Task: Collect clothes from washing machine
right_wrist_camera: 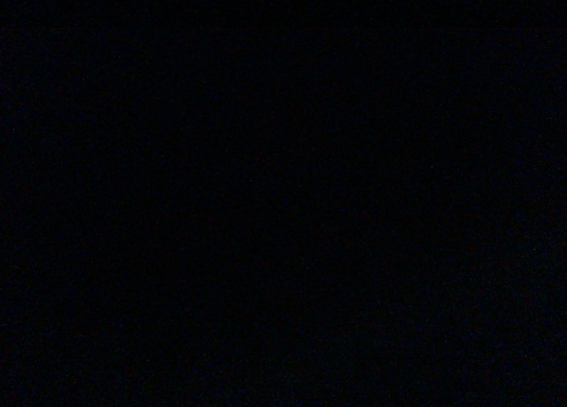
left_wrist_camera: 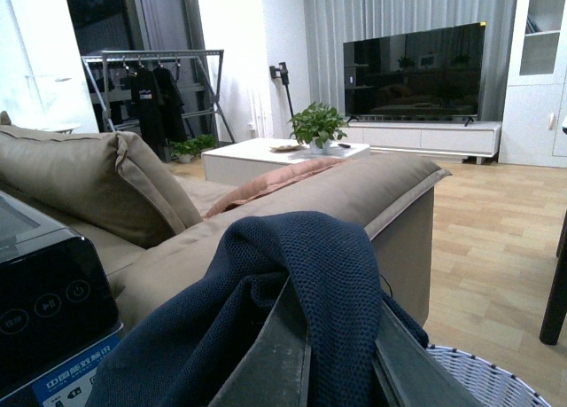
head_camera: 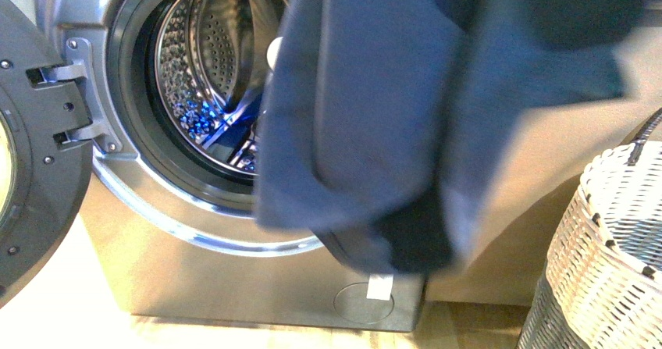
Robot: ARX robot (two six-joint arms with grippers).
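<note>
— Where are the clothes (head_camera: 367, 130)?
— Out of the drum (head_camera: 195, 60), hanging twelve-to-six in front of the washer (head_camera: 234, 279). My left gripper (left_wrist_camera: 339, 305) looks pinched on them, cloth draped over both fingers.
— Right arm?
— Its camera's dark and I can't see it. The basket (head_camera: 601, 208) is at four o'clock from the cloth, so left is my nearer arm. Open room that way, with the door (head_camera: 31, 169) well off at nine.

Clothes (head_camera: 367, 115) — matt knit; washing machine (head_camera: 234, 279) — metallic, shiny perf. steel drum (head_camera: 195, 60); basket (head_camera: 601, 224) woven.
</note>
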